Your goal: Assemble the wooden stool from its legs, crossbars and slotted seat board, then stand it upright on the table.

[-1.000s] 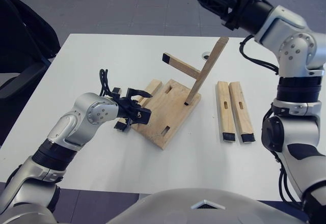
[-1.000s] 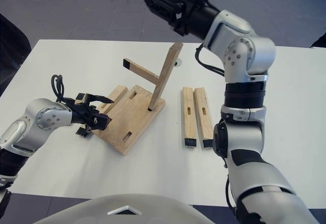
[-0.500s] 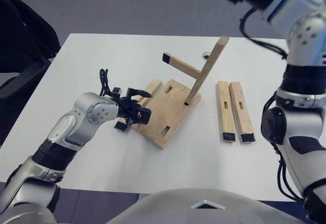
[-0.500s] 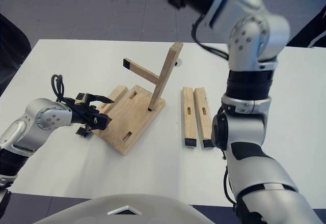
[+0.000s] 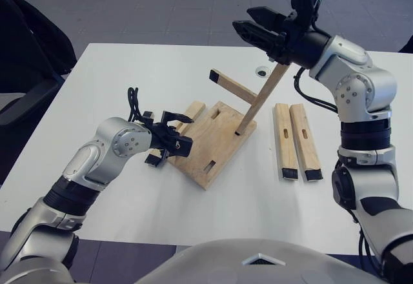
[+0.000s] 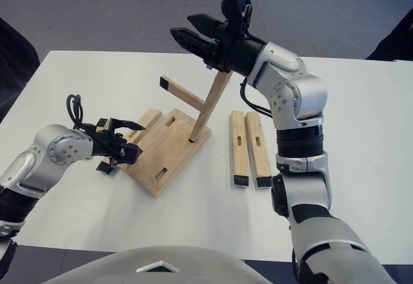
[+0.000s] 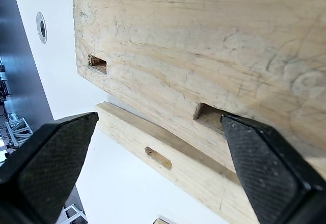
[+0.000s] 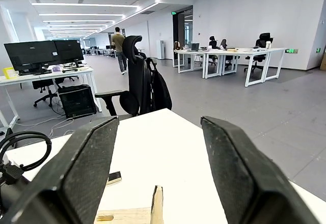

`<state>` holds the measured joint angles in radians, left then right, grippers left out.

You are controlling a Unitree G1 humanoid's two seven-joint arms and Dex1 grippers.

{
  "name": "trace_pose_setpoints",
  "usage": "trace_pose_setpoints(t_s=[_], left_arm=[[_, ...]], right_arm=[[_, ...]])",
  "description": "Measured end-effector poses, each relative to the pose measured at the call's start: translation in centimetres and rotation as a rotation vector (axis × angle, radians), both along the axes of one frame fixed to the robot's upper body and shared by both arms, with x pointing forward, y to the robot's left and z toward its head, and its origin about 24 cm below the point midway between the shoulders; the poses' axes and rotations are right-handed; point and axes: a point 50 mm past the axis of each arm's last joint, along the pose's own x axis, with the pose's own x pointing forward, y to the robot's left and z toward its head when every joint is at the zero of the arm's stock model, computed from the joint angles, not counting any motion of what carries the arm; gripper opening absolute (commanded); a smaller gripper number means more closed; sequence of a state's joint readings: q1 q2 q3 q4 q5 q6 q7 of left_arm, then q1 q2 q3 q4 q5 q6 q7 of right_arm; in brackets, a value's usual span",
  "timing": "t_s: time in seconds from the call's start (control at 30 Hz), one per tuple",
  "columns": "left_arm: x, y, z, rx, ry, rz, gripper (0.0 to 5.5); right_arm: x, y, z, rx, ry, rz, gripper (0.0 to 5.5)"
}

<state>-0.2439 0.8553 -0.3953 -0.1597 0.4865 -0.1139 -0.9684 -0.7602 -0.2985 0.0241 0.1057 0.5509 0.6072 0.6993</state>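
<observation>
The slotted seat board (image 5: 210, 143) lies tilted on the table, with a loose leg (image 5: 191, 111) beside its left edge. One leg (image 5: 258, 100) stands upright in a slot at the board's right, and a crossbar (image 5: 233, 86) juts left from it. Two more legs (image 5: 295, 141) lie side by side to the right. My left gripper (image 5: 179, 131) is open at the board's left edge, and its fingers (image 7: 51, 158) straddle that edge. Just above the upright leg's top end (image 8: 157, 203), my right gripper (image 5: 242, 17) is open and holds nothing.
A round cable hole (image 5: 261, 71) sits in the white table (image 5: 116, 71) behind the upright leg. A dark chair (image 5: 26, 71) stands off the table's left side. Bare tabletop lies at the front and at the far left.
My right arm swung up partly out of the eye views, then came back lower, with its open gripper now just above the upright leg's top. The left arm has stayed put.
</observation>
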Motion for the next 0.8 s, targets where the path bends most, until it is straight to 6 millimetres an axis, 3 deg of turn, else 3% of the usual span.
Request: trace_pose_setpoints(t_s=[0.17,0.33,0.37,0.5,0.53,0.8], left_arm=[[0.0,0.1,-0.1,0.001,0.006,0.005,4.48],[0.0,0.0,-0.1,-0.002,0.004,0.006,4.48],[0.0,0.0,-0.1,-0.003,0.003,0.005,4.48],[0.0,0.0,-0.1,-0.003,0.003,0.005,4.48],[0.0,0.1,-0.1,-0.003,0.004,0.006,4.48],[0.2,-0.1,-0.4,-0.022,-0.015,0.040,4.48]], right_arm=[[0.5,0.0,0.4,0.025,0.046,-0.040,2.96],[-0.6,0.3,1.7,0.118,0.111,-0.002,2.96],[-0.7,0.2,2.5,0.156,0.101,-0.002,2.96],[-1.2,-1.4,10.4,0.268,-0.143,-0.025,2.96],[-1.2,-1.7,11.1,0.276,-0.168,-0.030,2.96],[-0.2,-4.2,11.4,0.272,-0.178,-0.155,2.96]])
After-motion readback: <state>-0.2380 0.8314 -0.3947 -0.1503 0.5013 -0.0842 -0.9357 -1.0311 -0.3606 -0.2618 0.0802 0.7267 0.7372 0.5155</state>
